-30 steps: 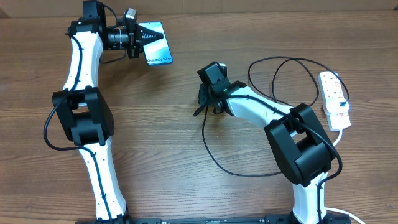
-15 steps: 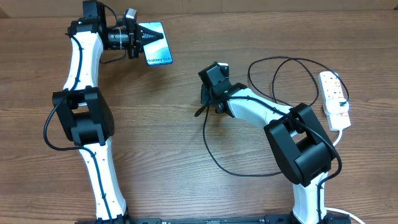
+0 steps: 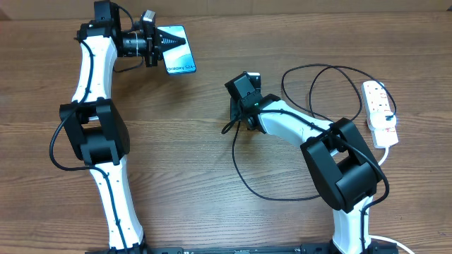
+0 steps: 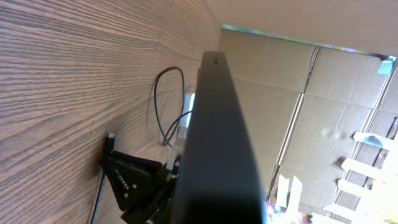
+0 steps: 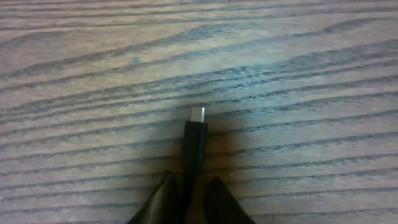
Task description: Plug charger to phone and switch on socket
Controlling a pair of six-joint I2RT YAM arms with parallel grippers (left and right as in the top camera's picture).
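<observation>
Charger cable, thin and black [image 5: 194, 149], lay on the wooden table [image 5: 323, 56], the right gripper closing around it just behind its plug [image 5: 198, 114]; farther off, the left gripper [image 3: 161, 41] clamped the slim blue-screened phone [image 3: 179, 52]; plug and phone were well apart, and the white power-strip socket [image 3: 379, 113] looked untouched.

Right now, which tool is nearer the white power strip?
Right. The right tool is closing on the charger mid-table, with the power strip farther right; the left tool holds the phone far left.
</observation>
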